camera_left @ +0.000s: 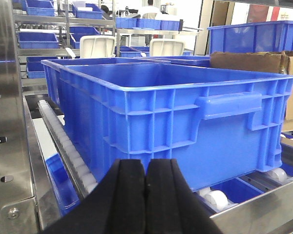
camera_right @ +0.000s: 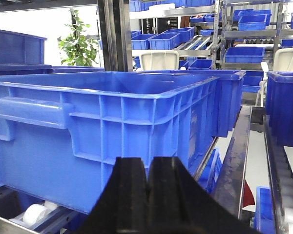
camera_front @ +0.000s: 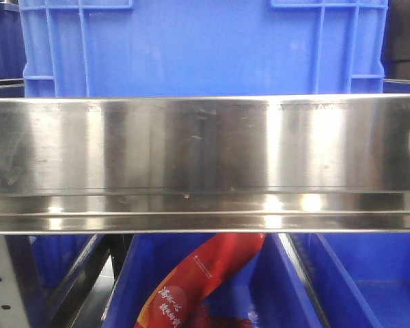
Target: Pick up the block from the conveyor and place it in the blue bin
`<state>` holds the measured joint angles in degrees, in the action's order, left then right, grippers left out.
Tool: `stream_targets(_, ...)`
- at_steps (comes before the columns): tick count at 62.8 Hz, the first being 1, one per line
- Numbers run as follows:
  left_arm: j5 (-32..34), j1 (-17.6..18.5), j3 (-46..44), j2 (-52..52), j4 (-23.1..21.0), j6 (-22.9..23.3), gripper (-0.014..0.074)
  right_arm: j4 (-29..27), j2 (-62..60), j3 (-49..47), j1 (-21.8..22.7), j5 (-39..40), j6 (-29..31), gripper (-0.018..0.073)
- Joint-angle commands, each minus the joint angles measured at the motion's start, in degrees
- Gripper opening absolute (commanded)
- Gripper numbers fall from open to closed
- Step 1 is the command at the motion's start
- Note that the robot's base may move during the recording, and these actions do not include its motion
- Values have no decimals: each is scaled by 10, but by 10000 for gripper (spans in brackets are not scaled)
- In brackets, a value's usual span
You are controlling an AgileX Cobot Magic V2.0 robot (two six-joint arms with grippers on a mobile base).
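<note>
Landmark for these notes: the large blue ribbed plastic bin (camera_left: 171,122) with moulded handles, sitting on white rollers.

Left of the bin, in the left wrist view, we see a polished steel upright (camera_left: 5,122) with bolt heads, then a sloping track of white rollers (camera_left: 63,139) running along the bin's flank. Below the bin's near wall sits the left gripper (camera_left: 146,187), its black padded jaws pressed together with only a thin seam between them and nothing held.

In the front view we face the bin's wall from low down, over a wide brushed steel rail (camera_front: 205,157) that crosses the whole frame. Beneath the rail, a red printed packet (camera_front: 198,283) lies in a lower blue tray (camera_front: 273,287).

Right of the bin, in the right wrist view, the right gripper (camera_right: 148,192) hangs before the bin's handled wall, jaws likewise closed flat on each other, empty. Further right a steel rack rail (camera_right: 237,151) slopes away, with more blue crates behind it.

We cannot find the block in any view. The bin's interior is hidden by its rim, so we cannot tell whether it holds anything. Our judgement: no grab is under way, both arms are parked by the bin, and finding, picking and dropping the block all appear to remain.
</note>
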<state>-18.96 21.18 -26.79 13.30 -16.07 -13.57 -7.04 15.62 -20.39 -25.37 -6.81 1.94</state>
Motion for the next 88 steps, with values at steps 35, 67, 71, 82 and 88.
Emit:
stream_targets(35,11,-1,0,-2,-1,3,-111,20,-156,178,200,68,2,-162)
stream_targets(67,13,-1,0,-2,-1,3,-111,38,-156,204,213,64,2,-162)
stream_targets(71,13,-1,0,-2,-1,3,-111,38,-156,204,213,64,2,-162)
stream_targets(82,13,-1,0,-2,-1,3,-111,38,-156,204,213,64,2,-162)
stream_targets(88,13,-1,0,-2,-1,3,-111,38,-156,204,213,64,2,-162)
